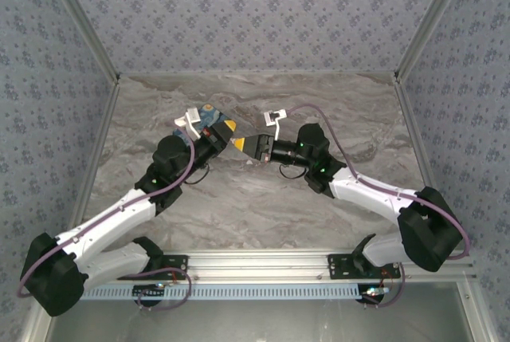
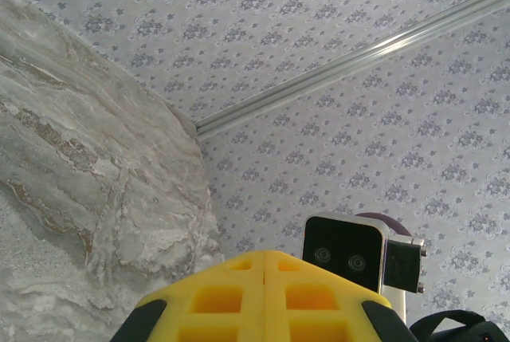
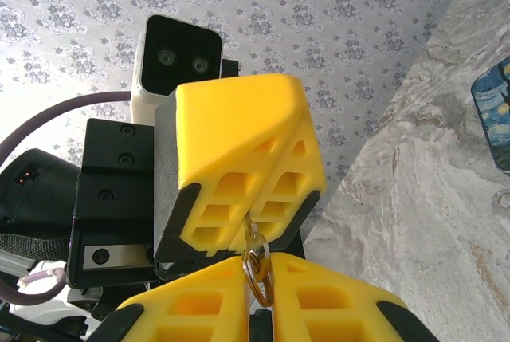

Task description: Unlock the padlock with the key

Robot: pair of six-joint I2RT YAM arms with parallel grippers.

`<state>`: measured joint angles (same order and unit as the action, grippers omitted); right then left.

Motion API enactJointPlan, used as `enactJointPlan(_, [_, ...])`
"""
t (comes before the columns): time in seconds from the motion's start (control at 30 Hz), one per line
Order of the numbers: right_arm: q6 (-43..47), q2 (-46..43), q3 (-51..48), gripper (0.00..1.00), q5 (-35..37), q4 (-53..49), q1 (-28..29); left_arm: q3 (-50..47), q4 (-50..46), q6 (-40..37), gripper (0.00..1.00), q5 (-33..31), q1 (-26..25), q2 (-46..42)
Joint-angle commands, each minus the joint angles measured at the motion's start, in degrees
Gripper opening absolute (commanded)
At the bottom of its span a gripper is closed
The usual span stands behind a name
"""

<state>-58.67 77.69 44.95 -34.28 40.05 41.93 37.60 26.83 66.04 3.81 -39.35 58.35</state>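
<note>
Two arms reach in over the marble table (image 1: 239,206) and meet near its middle. One starry-print painted box (image 1: 209,112) lies on the table just behind the left arm's wrist.

There are two grippers, tip to tip and raised off the table. The left gripper (image 1: 228,128) has its yellow fingers (image 3: 239,151) pressed flat together, and a small key is caught in the seam at their tips, with a metal ring hanging from it.

The key and its ring are the only loose things between the grippers.

The right gripper (image 1: 241,145) faces the left one. Its fingers (image 3: 335,306) are drawn almost together, leaving only a narrow slit, and the lower part of the ring hangs loose between them.
</note>
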Motion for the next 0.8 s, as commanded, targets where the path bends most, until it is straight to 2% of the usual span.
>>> enactJointPlan(0.0, [0.6,0.2,2.4,0.17,1.3,0.6,0.3,0.8,1.6,-0.1,0.00,1.4,-0.3,-0.3])
enactJointPlan(0.13, [0.6,0.3,2.3,0.22,1.4,0.6,0.3,0.7,1.5,-0.2,0.00,1.3,-0.3,-0.5])
enactJointPlan(0.23, [0.5,0.2,2.4,0.22,1.4,0.7,0.4,0.7,1.5,-0.3,0.00,1.3,-0.3,-0.4])
enactJointPlan(0.43, [1.5,0.0,2.2,0.00,1.6,-0.6,0.4,0.6,1.3,-0.2,0.00,1.2,-0.4,-0.3])
enactJointPlan(0.53, [5.2,-1.5,2.1,0.00,3.3,-5.2,0.4,1.4,-1.9,-0.9,0.00,0.4,-0.1,-1.0])
enactJointPlan(0.6, [11.1,-3.6,2.4,0.00,6.1,-12.9,1.0,2.9,-7.0,-1.8,0.09,-0.3,0.3,-2.2])
enactJointPlan(0.7, [25.2,-7.7,4.4,0.00,15.5,-28.9,3.6,5.7,-15.8,-2.0,0.26,-0.2,2.0,-3.7])
enactJointPlan(0.77, [33.0,-9.6,5.2,0.00,21.4,-35.3,5.1,7.4,-21.1,-1.4,0.32,0.2,3.4,-4.5])
